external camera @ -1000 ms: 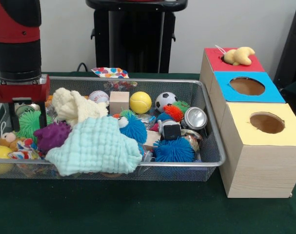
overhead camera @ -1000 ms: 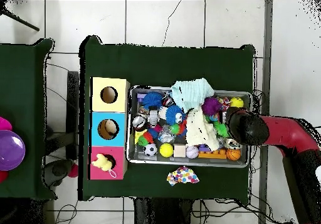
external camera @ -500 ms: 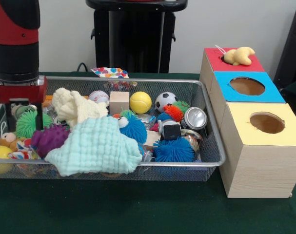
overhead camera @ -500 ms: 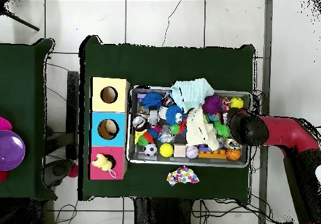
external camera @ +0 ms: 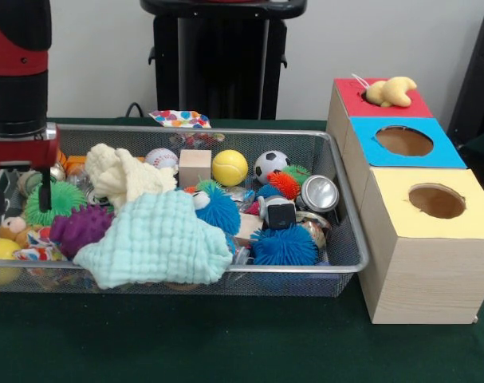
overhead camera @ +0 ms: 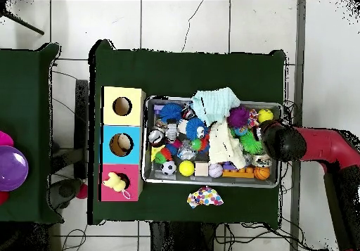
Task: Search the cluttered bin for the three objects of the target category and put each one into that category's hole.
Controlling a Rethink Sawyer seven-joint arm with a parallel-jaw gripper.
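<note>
Dark green counter (external camera: 226, 351) bare all along the near side of the bin (external camera: 349, 239); wooden box row just beside its right rim. Pale yellow plush (external camera: 391, 91) lying on the red hole (external camera: 369, 100) at the far end of that row, partly covering it. End effector (external camera: 20, 191) hanging at the bin's left edge, fingers apart and empty, above a green spiky ball (external camera: 54, 199). Small orange plush (external camera: 14, 230) just below, against the left rim, beside a purple spiky ball (external camera: 82, 227). Mint cloth (external camera: 158, 239) draped over the near rim
</note>
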